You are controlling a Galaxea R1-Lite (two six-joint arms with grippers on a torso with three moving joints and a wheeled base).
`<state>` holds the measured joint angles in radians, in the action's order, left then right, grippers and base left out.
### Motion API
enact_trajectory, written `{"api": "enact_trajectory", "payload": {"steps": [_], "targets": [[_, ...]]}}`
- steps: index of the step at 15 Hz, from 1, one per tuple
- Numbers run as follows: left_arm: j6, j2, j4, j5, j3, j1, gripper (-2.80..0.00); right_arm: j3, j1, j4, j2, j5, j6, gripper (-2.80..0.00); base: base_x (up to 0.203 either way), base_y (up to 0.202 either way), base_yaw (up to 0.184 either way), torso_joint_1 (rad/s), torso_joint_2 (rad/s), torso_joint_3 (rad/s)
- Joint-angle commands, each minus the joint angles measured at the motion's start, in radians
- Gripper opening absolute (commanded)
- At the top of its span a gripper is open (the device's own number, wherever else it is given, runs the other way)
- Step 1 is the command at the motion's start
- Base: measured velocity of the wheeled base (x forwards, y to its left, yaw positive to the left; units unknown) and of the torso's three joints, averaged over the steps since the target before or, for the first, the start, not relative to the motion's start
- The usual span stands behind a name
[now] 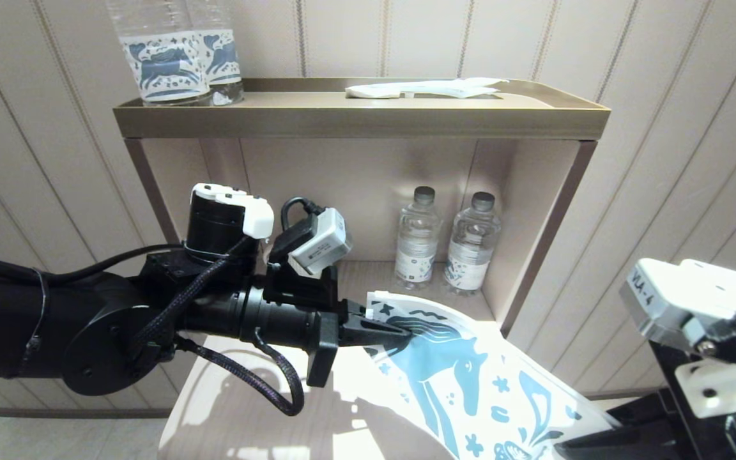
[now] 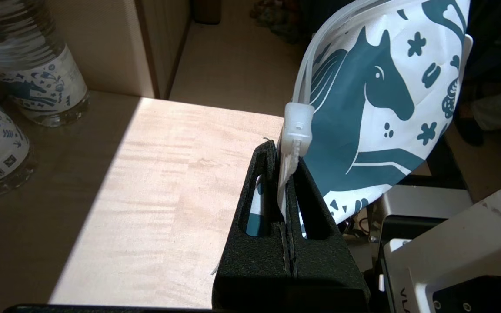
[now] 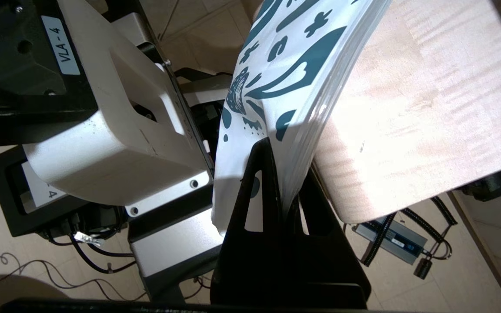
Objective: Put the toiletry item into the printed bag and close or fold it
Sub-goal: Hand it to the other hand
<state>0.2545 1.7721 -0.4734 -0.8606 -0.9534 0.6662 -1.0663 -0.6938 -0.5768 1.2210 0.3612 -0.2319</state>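
The printed bag (image 1: 470,377), white with a large blue horse, hangs stretched above the pale wooden table between my two grippers. My left gripper (image 1: 400,332) is shut on its far end, the end nearer the shelf. In the left wrist view the black fingers (image 2: 268,182) pinch the bag's edge (image 2: 363,108) just below a white zipper slider (image 2: 298,126). My right gripper (image 3: 287,174) is shut on the bag's near end (image 3: 285,74), close to the table's front corner. The toiletry item is out of view.
Two water bottles (image 1: 417,239) (image 1: 472,246) stand in the open shelf just behind the bag. The brown top tray (image 1: 361,121) holds two more labelled bottles (image 1: 170,57) and flat white wrapped packets (image 1: 425,88). The table top (image 1: 246,396) lies under the left arm.
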Motion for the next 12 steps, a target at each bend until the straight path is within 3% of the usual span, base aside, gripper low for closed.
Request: {"api": "enact_trajectory", "payload": {"steps": [1,6,7,12], "targets": [[0.002,0.006,-0.004,0.003,-0.004,0.000,-2.80,-0.004,0.005,-0.027,-0.002,-0.013,-0.023,-2.80,0.000,0.000,0.000,0.000,0.00,0.000],[0.002,0.000,-0.008,0.015,-0.004,0.001,-2.80,0.042,-0.001,-0.016,0.031,-0.043,-0.032,-2.80,0.000,0.000,0.000,0.000,0.00,0.000],[0.002,-0.003,-0.008,0.015,-0.002,0.001,-2.80,0.054,-0.008,0.021,0.040,-0.070,-0.039,0.00,0.000,0.000,0.000,0.000,0.00,0.000],[0.002,-0.007,-0.008,0.015,0.001,0.001,-2.80,0.046,-0.010,0.073,0.090,-0.088,-0.035,0.00,0.000,0.000,0.000,0.000,0.00,0.000]]}}
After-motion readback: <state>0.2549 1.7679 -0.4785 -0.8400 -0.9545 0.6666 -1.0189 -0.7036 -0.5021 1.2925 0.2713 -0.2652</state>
